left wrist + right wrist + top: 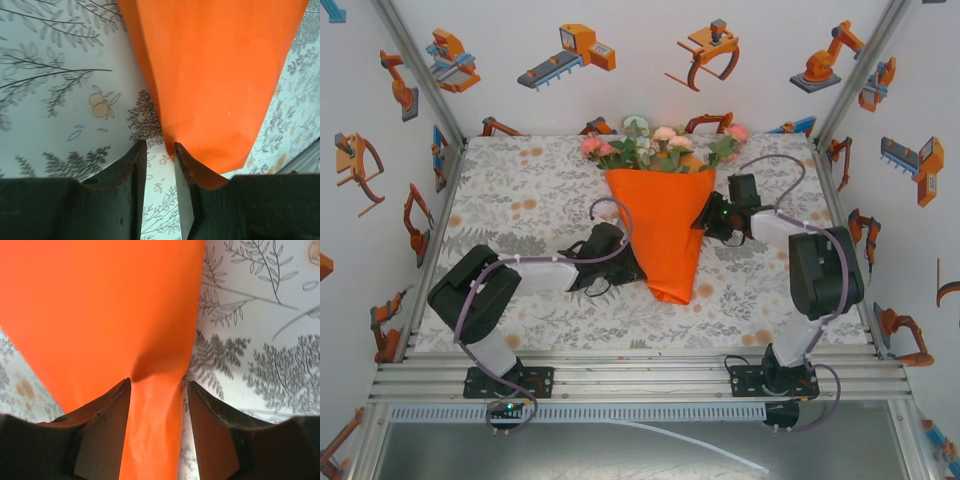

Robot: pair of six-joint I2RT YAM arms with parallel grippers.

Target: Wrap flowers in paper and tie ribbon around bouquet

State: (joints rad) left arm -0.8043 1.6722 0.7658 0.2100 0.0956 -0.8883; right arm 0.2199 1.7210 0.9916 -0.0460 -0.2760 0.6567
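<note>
At table [520,210] centre, steadies bouquet [660,225] from both sides, likely for tying: meets cone's lower edge with left gripper [160,147] parted, empty; straddles paper [100,305] fold with right gripper [157,382], clamped or not unclear.

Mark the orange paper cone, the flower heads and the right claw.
orange paper cone [660,225]: top external view, middle of its front face.
pink, white and green flower heads [665,135]: top external view, on a pale rose mid-bunch.
right claw [159,385]: right wrist view, midway between its fingertips.
</note>
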